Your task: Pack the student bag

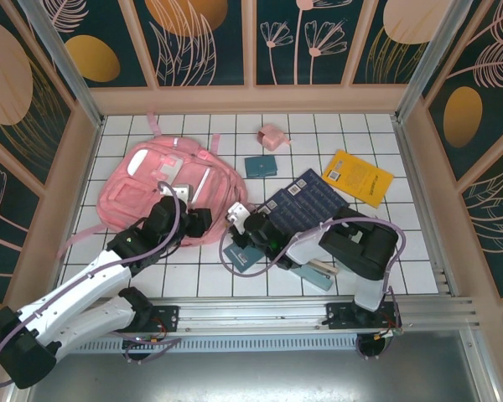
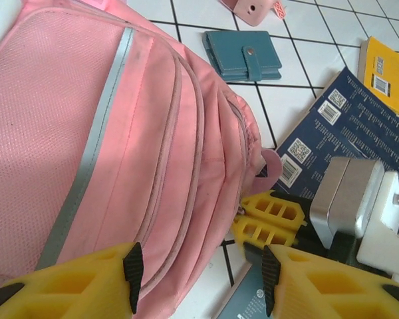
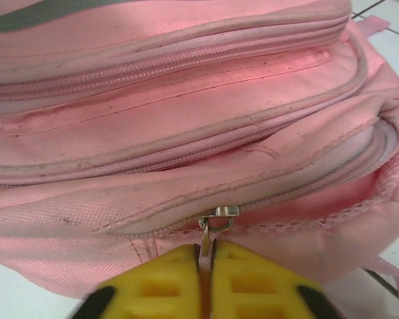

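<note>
The right gripper [image 3: 206, 256] is clamped on the metal zipper pull [image 3: 207, 232] of the backpack [image 3: 186, 100], its yellow fingers pressed tight on the tab at the bag's near edge. Taking the tab rather than the fabric suggests the aim is to run the zipper and open a compartment for packing. To one side of the slider the seam seems to gape slightly, though how far is hard to tell.

Just beside it, the left gripper [image 2: 199, 266] hovers over the same edge of the bag, its jaws apart and holding nothing. It is probably placed to pin the soft fabric down while the zipper is pulled.

The backpack [image 1: 151, 180] lies flat on the left half of the white tiled table [image 1: 386, 260], pockets up and straps trailing. The items to be packed wait outside it. A dark blue book [image 1: 306, 197] lies near the grippers, with a blue wallet [image 1: 261, 166] and a small pink pouch [image 1: 273, 136] beyond. A yellow book [image 1: 358, 177] is farther right, and a teal notebook [image 1: 243, 254] lies beneath the right arm.
</note>
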You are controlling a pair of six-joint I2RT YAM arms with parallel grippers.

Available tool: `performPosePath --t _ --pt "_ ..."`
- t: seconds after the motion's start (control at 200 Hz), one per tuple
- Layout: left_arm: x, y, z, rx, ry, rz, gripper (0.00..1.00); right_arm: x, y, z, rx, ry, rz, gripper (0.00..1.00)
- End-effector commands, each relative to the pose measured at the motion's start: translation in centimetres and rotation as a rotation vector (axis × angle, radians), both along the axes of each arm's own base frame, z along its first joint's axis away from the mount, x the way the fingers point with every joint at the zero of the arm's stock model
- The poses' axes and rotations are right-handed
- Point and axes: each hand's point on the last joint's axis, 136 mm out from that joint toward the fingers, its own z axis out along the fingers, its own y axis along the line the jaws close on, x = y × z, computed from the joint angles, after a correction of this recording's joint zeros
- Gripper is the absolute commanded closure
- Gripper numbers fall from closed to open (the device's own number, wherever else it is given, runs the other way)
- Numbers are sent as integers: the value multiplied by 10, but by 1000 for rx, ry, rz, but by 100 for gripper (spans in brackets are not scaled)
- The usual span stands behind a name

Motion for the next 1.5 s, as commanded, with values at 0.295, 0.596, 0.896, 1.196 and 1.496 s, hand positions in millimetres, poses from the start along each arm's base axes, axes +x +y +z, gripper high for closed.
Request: performPosePath --t 0.295,0.596,0.896,1.196,1.496 --pt "7 -17 -29 151 34 -143 44 1 -15 49 80 -12 72 100" --pt "10 -57 -49 134 68 -330 41 -14 -15 70 171 113 245 100" --pt "17 -71 -51 174 67 -410 42 -17 -14 71 194 160 278 100" --pt "-17 -71 -61 192 91 -589 48 -17 -19 80 252 217 303 100" --pt "-4 -63 -68 280 45 -563 45 -24 -17 89 295 250 351 100"
